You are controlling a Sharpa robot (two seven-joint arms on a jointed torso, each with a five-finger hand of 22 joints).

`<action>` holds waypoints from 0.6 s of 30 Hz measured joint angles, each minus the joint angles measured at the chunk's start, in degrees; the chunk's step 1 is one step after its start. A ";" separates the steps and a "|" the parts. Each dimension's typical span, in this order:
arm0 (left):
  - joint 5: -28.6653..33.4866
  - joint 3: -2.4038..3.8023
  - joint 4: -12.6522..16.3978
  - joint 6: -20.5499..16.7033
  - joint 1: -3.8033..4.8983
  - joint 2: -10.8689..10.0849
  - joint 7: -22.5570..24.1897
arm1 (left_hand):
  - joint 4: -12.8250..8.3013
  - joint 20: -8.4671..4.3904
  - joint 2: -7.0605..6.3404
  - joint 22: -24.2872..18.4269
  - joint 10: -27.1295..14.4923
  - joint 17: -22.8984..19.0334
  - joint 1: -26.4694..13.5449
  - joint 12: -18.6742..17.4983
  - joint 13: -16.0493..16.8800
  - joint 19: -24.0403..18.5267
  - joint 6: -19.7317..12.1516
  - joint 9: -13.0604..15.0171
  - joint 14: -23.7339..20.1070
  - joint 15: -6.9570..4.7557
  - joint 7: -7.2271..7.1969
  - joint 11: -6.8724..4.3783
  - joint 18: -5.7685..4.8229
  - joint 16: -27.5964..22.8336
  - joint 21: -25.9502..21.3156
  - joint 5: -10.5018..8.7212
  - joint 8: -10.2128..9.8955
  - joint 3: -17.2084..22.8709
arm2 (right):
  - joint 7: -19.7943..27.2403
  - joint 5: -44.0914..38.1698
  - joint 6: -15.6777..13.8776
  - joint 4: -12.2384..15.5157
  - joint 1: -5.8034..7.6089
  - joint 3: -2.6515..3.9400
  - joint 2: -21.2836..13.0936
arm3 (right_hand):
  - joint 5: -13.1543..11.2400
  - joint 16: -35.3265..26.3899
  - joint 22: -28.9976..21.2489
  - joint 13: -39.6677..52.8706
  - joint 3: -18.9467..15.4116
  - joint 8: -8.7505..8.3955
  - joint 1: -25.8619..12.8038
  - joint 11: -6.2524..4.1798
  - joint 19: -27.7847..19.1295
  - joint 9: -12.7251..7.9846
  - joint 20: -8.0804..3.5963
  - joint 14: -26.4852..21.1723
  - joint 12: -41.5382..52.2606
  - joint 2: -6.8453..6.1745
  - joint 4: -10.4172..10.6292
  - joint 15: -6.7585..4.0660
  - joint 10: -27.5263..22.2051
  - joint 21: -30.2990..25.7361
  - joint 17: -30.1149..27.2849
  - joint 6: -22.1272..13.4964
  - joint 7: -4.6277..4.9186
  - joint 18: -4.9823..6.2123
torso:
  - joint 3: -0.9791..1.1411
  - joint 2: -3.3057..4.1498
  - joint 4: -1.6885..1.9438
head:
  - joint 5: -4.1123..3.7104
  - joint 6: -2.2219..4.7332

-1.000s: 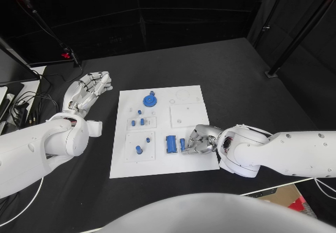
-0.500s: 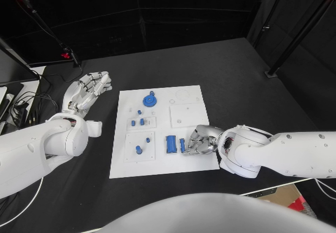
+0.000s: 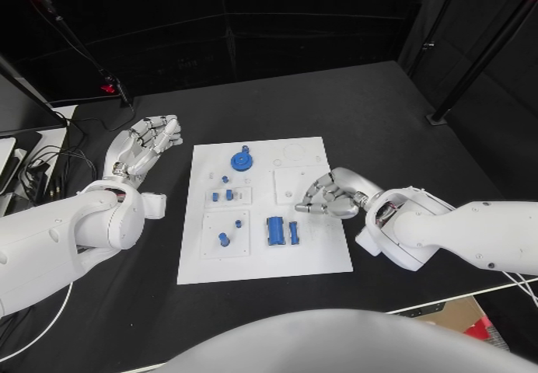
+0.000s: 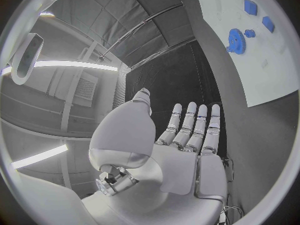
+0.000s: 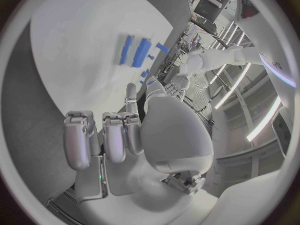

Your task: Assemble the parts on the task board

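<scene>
The white task board lies mid-table. On it are a blue gear, small blue pieces in a left-hand plate, two more below them, and a blue cylinder with a thin blue part beside it. My right hand hovers over the board's right side, above the square plate, with its fingers curled in and nothing in them. The right wrist view shows that hand, the cylinder and the thin part apart from it. My left hand is flat and open, left of the board. The left wrist view shows that hand and the gear.
A screen and cables crowd the table's left edge. A stand's pole and foot sit at the back right. A cardboard box shows below the table's front right edge.
My right hand has drawn back from the thin blue part and risen toward the far right of the board. The thin part stays beside the cylinder. My left hand has not moved.
</scene>
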 measured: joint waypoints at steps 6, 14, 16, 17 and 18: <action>0.00 0.00 -0.13 -0.02 -0.51 0.30 0.00 | 0.06 0.00 0.23 -0.02 -0.21 -0.81 0.23 0.33 -0.32 0.00 0.52 -0.11 0.00 0.00 0.10 -0.21 0.00 0.00 0.00 0.00 0.85 -0.40 | 19.95 13.24 0.00 -7.07 0.87 -0.03 3.63 | 0.06 -15.64 -0.32 -0.39 -2.71 -1.67 -0.69 3.19 -23.77 -2.71 3.23 -10.86 -15.12 1.62 -0.60 3.27 -11.11 -30.32 -2.30 -9.59 2.86 7.37 | -0.03 -0.10 -0.05 | 0.88 0.00; 0.01 0.00 -0.16 -0.18 -1.19 0.47 0.00 | 0.23 0.31 0.11 -0.67 -2.12 -1.85 -0.56 0.33 -0.60 -0.31 0.52 -0.74 -1.47 -0.02 0.10 0.10 0.00 0.24 0.00 0.00 0.85 -1.50 | 38.58 29.40 1.79 -14.13 1.12 -0.02 9.77 | 5.89 -57.16 -13.79 -26.11 -5.34 -3.44 -14.98 11.76 -51.97 -4.32 8.19 -53.13 -63.19 -8.87 0.26 12.67 -55.04 -61.77 -29.00 -27.66 3.42 5.30 | 0.09 -0.10 -0.22 | 2.46 0.00; 0.01 0.00 -0.25 -0.18 -1.36 0.62 0.00 | 0.23 0.31 0.10 -0.66 -2.13 -1.97 -0.57 0.57 -0.60 -0.31 0.51 -0.74 -1.65 0.17 0.10 0.10 0.00 0.56 0.00 0.00 0.85 -1.50 | 40.65 31.76 2.24 -15.21 1.13 -0.03 10.82 | 6.64 -62.04 -16.50 -28.68 -7.27 -4.29 -17.36 10.70 -57.84 -4.40 9.09 -61.20 -67.62 -11.69 0.26 11.97 -62.00 -66.65 -31.51 -32.28 2.13 3.92 | 0.15 -0.12 -0.21 | 2.90 0.00; 0.01 0.00 -0.31 -0.18 -1.48 0.74 0.00 | 0.23 0.31 0.10 -0.62 -2.12 -1.99 -0.57 0.61 -0.60 -0.31 0.51 -0.74 -1.67 0.18 0.10 0.10 0.00 0.66 0.00 0.00 0.85 -1.50 | 41.68 33.04 2.48 -15.90 1.13 -0.03 11.43 | 6.72 -63.97 -17.79 -29.63 -7.57 -4.42 -18.48 9.81 -60.74 -4.38 9.52 -64.74 -69.42 -12.33 0.58 11.27 -65.13 -68.95 -32.47 -34.11 1.41 3.49 | 0.17 -0.13 -0.19 | 3.10 0.00; 0.01 0.00 -0.33 -0.18 -1.57 0.81 0.00 | 0.23 0.31 0.10 -0.58 -2.12 -1.99 -0.57 0.60 -0.60 -0.31 0.52 -0.74 -1.67 0.18 0.10 0.10 0.00 0.66 0.00 0.00 0.85 -1.50 | 42.28 33.87 2.63 -16.41 1.13 -0.03 11.84 | 6.72 -65.14 -19.45 -30.38 -7.73 -4.21 -19.23 8.64 -63.19 -4.16 9.81 -66.89 -70.58 -13.07 0.74 10.39 -67.21 -71.03 -33.16 -35.25 1.00 3.50 | 0.20 -0.13 -0.13 | 3.30 0.00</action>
